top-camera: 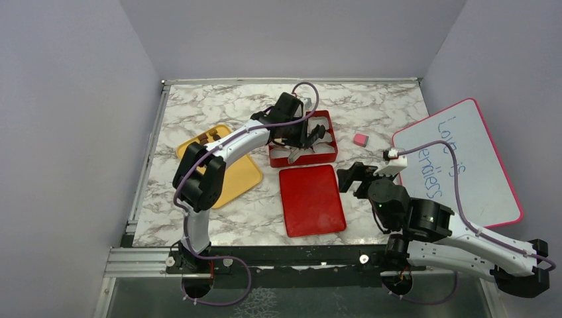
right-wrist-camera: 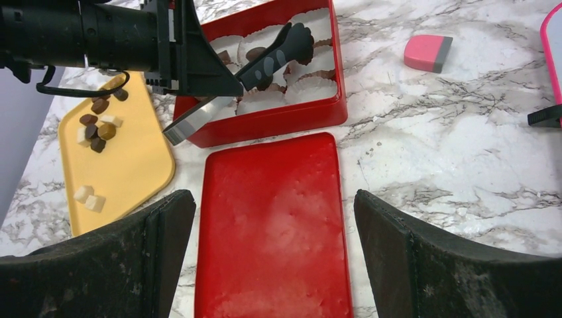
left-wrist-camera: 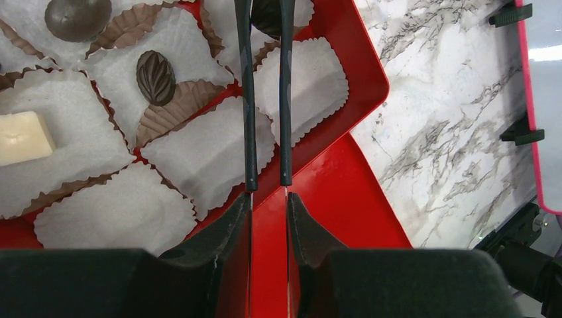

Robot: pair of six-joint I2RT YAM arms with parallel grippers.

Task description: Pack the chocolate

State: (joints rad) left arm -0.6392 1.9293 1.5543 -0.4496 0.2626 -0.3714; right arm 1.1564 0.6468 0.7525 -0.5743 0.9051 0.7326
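Left gripper [left-wrist-camera: 268, 199] clamped black plastic tongs [left-wrist-camera: 249, 99] over red rectangular cup-lined box [left-wrist-camera: 363, 69]; right gripper [right-wrist-camera: 268, 197] stood wide apart above flat red lid [right-wrist-camera: 272, 265] beside that box.

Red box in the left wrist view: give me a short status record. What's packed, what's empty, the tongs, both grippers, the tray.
red box: open, lined with paper cups
packed: dark round piece, dark leaf-shaped piece, pale cube
empty cups: at least three
left gripper: shut on tongs, tips over the box at another dark piece; gripped or not, cannot tell
right gripper: open, above the red lid
yellow tray: several loose pieces on it
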